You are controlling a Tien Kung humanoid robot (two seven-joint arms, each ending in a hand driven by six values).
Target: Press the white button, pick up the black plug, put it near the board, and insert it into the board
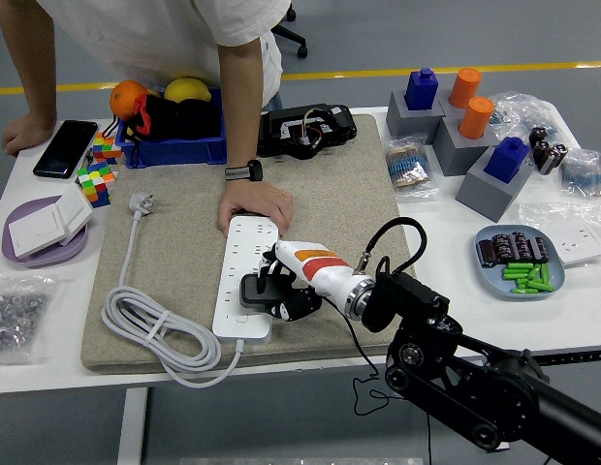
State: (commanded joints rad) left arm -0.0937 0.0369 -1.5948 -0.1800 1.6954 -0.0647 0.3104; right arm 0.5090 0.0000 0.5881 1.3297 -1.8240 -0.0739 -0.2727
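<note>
Robot's right hand (274,294) grips the black plug (254,291), pressing it onto the white power strip (244,275) at its near end. A person's hand (254,205) steadies the strip's far end. Seating it well probably needs the prongs aligned, then straight downward pressure.

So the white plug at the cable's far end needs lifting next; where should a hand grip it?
Grip the white plug by its rounded body, coming from above. It lies flat on the beige mat, and its white cable leaves the near end, so pinch across the sides.
</note>
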